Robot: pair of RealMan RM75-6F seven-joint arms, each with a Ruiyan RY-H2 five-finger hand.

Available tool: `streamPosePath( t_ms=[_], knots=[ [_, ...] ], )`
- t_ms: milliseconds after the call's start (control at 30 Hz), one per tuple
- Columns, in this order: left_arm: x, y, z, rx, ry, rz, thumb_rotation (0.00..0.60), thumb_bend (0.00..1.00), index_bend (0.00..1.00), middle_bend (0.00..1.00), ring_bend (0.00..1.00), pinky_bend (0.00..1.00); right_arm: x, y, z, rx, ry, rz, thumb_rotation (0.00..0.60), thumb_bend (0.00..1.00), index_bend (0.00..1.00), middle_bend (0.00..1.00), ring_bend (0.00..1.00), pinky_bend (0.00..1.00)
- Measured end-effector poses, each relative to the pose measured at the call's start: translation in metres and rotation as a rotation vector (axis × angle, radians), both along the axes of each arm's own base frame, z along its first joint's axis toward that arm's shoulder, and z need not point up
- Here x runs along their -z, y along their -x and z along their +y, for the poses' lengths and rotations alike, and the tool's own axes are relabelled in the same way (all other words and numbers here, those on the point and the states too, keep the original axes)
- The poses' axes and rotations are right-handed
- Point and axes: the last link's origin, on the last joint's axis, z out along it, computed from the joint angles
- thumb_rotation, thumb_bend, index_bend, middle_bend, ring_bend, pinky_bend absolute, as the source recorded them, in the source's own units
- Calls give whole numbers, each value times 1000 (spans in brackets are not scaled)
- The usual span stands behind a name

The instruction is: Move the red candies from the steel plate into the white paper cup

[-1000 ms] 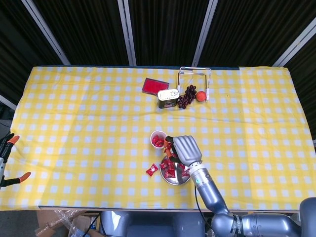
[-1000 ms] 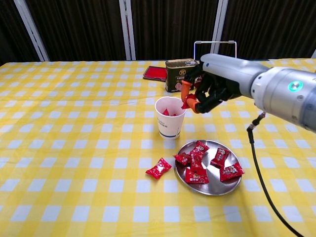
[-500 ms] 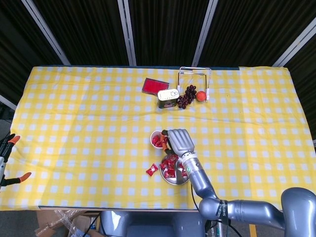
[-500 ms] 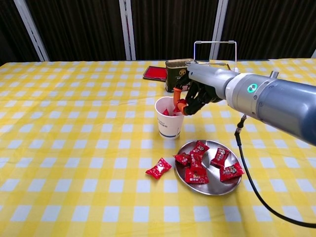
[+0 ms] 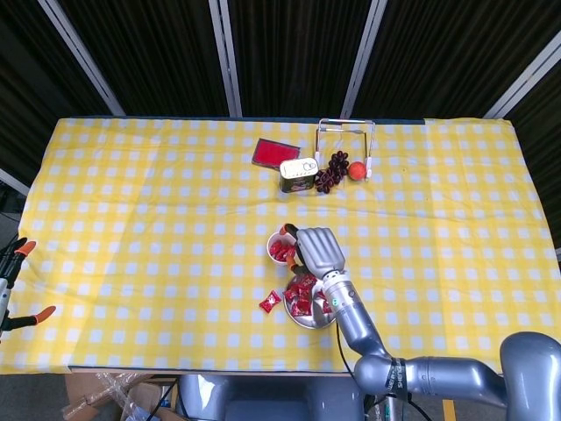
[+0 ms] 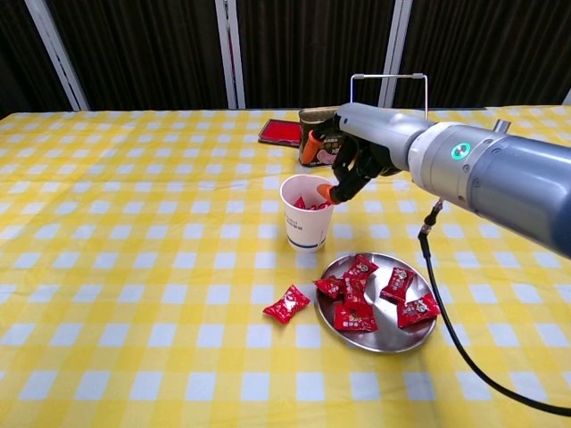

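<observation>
Hovering over the white paper cup [image 6: 306,212] with fingers parted and apparently empty, the right hand [image 6: 343,160] next faces light, crinkly, slippery red candies [image 6: 370,292] on the steel plate [image 6: 390,341], best pinched across their wrapped middles.

Tabletop [image 6: 107,267], yellow-checked cloth, as I see it.
On it I count: white paper cup [image 6: 306,223], steel plate [image 6: 393,339], one loose red candy [image 6: 286,304], tin [image 5: 297,174], red card [image 5: 275,153], wire stand [image 5: 345,132], grapes [image 5: 331,169].
</observation>
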Motion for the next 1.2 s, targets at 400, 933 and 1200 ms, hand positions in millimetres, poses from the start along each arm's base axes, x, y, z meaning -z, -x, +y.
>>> streamPosePath(
  t_ms=[400, 933, 1200],
  knots=[
    [0, -2, -2, 17, -14, 1, 600, 25, 0, 0, 0, 0, -14, 49, 60, 30, -81, 119, 600, 458, 315, 824, 963, 1000],
    [0, -2, -4, 16, -24, 6, 600, 29, 0, 0, 0, 0, 5, 83, 72, 40, -55, 193, 600, 366, 315, 824, 963, 1000],
    [1, -2, -3, 17, -23, 9, 600, 29, 0, 0, 0, 0, 5, 91, 85, 46, -92, 230, 600, 365, 370, 824, 963, 1000]
  ],
)
